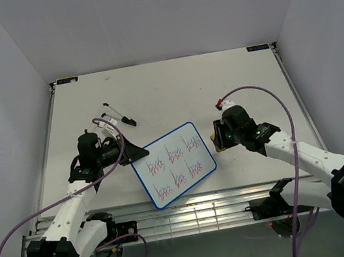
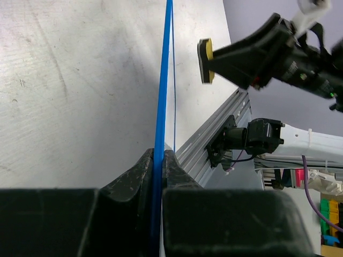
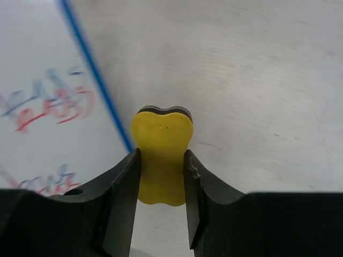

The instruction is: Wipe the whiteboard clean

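— Where's the whiteboard [image 1: 174, 164]?
— Held up above the table [image 1: 173, 95] between my arms, skewed, six scribbles [image 1: 176, 156] unwiped. My left gripper [image 2: 159, 163] is pinched on its left frame edge; my right gripper [image 3: 162, 156] is clamped on the yellow eraser [image 3: 162, 128], just beside the right edge, off the surface.
— What worries you?
— That thin edge grip. If I press hard, the board may pivot or slip free.
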{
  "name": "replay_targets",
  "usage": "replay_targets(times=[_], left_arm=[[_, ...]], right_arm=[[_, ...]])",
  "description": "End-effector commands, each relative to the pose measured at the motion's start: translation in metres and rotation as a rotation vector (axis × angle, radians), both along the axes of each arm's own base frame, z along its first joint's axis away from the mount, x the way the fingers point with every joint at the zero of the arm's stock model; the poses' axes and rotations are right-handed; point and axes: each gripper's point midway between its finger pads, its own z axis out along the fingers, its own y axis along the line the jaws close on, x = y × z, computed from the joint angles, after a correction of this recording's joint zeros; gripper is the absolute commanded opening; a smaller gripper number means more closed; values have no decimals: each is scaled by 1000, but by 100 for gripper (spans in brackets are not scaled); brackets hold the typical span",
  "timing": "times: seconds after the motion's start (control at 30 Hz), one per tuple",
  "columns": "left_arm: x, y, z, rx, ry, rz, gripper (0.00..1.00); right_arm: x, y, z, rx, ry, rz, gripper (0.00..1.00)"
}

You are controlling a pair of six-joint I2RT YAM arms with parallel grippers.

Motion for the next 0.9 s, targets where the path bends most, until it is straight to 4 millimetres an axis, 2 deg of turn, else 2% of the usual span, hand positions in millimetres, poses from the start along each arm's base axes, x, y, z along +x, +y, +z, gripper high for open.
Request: replay_targets(times=[0.0, 0.03, 0.07, 0.13, 0.17, 0.2, 0.23, 0.27, 0.3, 0.33, 0.37, 0.4, 0.43, 0.5, 0.57, 0.6, 0.7, 0.73, 0.83, 0.87], left_arm=[[5, 3, 5, 37, -50, 15, 0], [6, 3, 5, 40, -47, 19, 0], [5, 3, 5, 42, -44, 18, 0], [5, 3, 3, 46, -32, 12, 0], [5, 3, 2, 47, -27, 10, 0], [4, 2, 2, 48, -24, 6, 0], [4, 2, 1, 49, -18, 8, 0], [5, 3, 0, 51, -13, 12, 0], [5, 2, -1, 52, -8, 11, 0], [4, 2, -3, 53, 1, 7, 0], [4, 2, -4, 51, 9, 4, 0], [3, 1, -5, 51, 12, 1, 0], [3, 1, -6, 50, 19, -1, 0], [3, 0, -6, 51, 20, -4, 0], [3, 0, -5, 48, 17, -4, 0], [2, 0, -6, 49, 17, -6, 0], [1, 0, -4, 47, 9, -7, 0], [1, 0, -4, 45, 8, -10, 0], [-1, -1, 0, 38, -6, -20, 0], [-2, -2, 0, 34, -7, -26, 0]], right_arm=[[-17, 78, 57, 174, -135, 223, 34], [-24, 95, 68, 225, -163, 265, 34], [-39, 128, 86, 310, -220, 367, 34], [-60, 162, 102, 401, -254, 493, 34], [-77, 186, 118, 444, -291, 566, 34], [-75, 192, 124, 422, -329, 546, 34], [-90, 210, 115, 389, -320, 590, 34], [-91, 218, 116, 358, -343, 591, 34], [-86, 226, 129, 340, -380, 561, 33], [-88, 237, 118, 303, -368, 566, 33], [-98, 247, 119, 293, -372, 586, 33], [-97, 256, 132, 303, -395, 575, 33], [-106, 267, 124, 288, -384, 600, 33], [-109, 282, 124, 281, -385, 609, 33], [-112, 289, 121, 274, -380, 622, 33], [-110, 291, 113, 253, -372, 615, 33], [-103, 285, 100, 202, -370, 583, 33], [-101, 279, 89, 172, -362, 576, 34], [-87, 260, 76, 141, -351, 519, 34], [-83, 246, 59, 111, -328, 502, 34]])
